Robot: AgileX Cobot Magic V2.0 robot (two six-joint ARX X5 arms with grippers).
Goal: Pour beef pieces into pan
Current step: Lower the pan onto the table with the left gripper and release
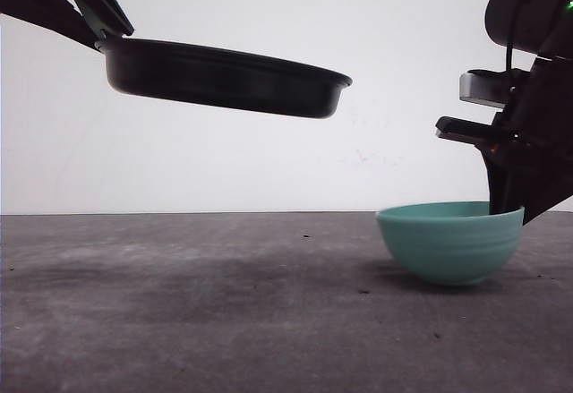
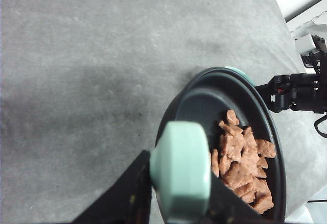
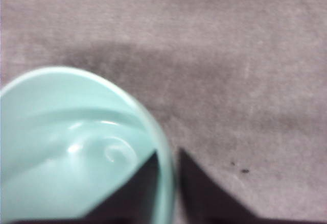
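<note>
Pan [image 1: 224, 78]: held in the air at upper left of the front view, well above the table [image 1: 179, 303], tilted slightly with its right rim lower. In the left wrist view the mint handle [image 2: 180, 170] sits between the dark fingers.

Left gripper [image 2: 176, 198]: closed on the pan's handle, one finger on each side of it.

Beef [image 2: 242, 163]: a heap of reddish-brown chunks lying inside the pan, gathered on one side of its floor, away from the handle. None seen on the table.

Bowl [image 1: 450, 241]: teal, resting on the table at right, well below the pan and off to its right. The right wrist view shows its inside [image 3: 71, 152] bare, no beef left in it.

Right gripper [image 3: 167, 183]: one finger inside the bowl's rim, one outside, so the jaws pinch the rim at the bowl's right side.

Done, as I judge it: the pour itself looks finished, since the beef is in the pan and the bowl is bare.

Left to do, as I judge it: set the pan down level on the table, release the handle, and let go of the bowl's rim.

Risk: with the pan tilted in the air, chunks could slide toward the low rim.
</note>
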